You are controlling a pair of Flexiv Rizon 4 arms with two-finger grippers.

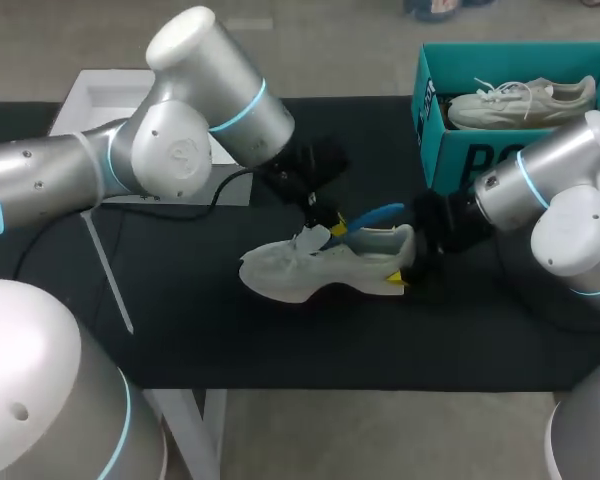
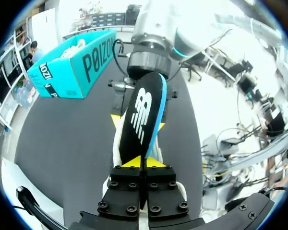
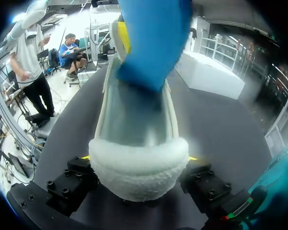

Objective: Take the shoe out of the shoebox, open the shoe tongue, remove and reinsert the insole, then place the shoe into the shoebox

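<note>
A white shoe (image 1: 315,268) lies on its sole mid-table, toe to the left. My right gripper (image 1: 404,272) has the heel between its fingers, one on each side; in the right wrist view the fluffy heel collar (image 3: 139,165) fills the gap of that gripper (image 3: 138,159). My left gripper (image 1: 332,226) is shut on one end of the insole (image 1: 368,217), which slants up out of the shoe opening. The left wrist view shows the insole's black top (image 2: 144,115) rising from that gripper (image 2: 143,162). Its blue underside (image 3: 153,38) hangs over the shoe in the right wrist view.
The teal shoebox (image 1: 442,128) stands at the back right with a second white shoe (image 1: 525,100) inside. A white tray (image 1: 95,100) sits at the back left, partly behind my left arm. A thin cable (image 1: 108,272) runs over the table's left part.
</note>
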